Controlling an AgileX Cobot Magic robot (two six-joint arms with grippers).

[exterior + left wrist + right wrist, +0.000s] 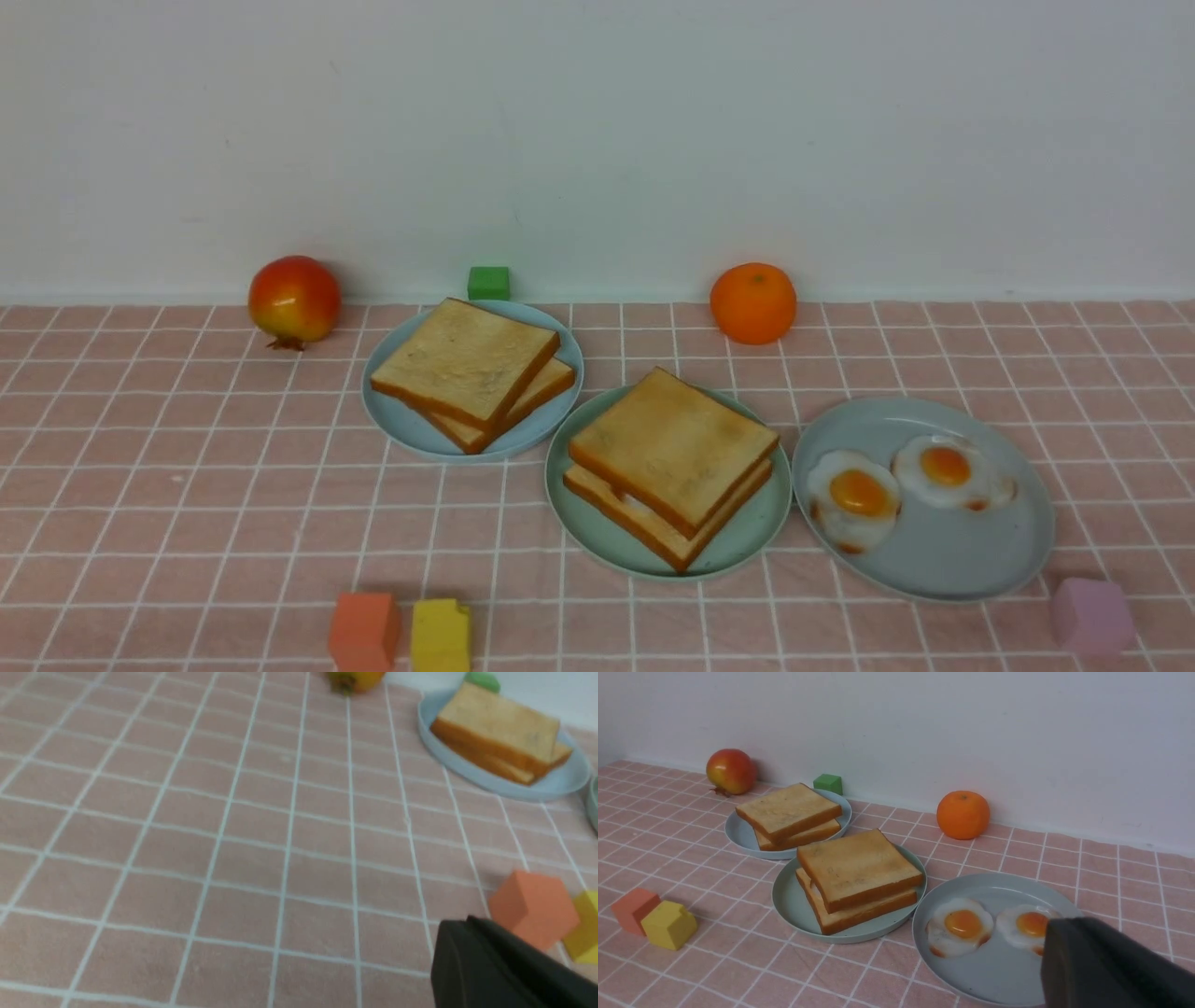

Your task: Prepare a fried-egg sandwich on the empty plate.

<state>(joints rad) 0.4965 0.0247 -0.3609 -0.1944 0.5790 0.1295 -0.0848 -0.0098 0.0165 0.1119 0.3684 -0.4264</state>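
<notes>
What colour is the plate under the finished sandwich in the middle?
Mint green: the plate under the sandwich shows best in the right wrist view.

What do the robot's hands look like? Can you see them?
Only a little. In each wrist view, one corner shows a piece of a plain matte black gripper with smooth, rounded edges: the left gripper and the right gripper. No cables, markings or separate fingers can be seen. The front view shows no arms at all.
</notes>
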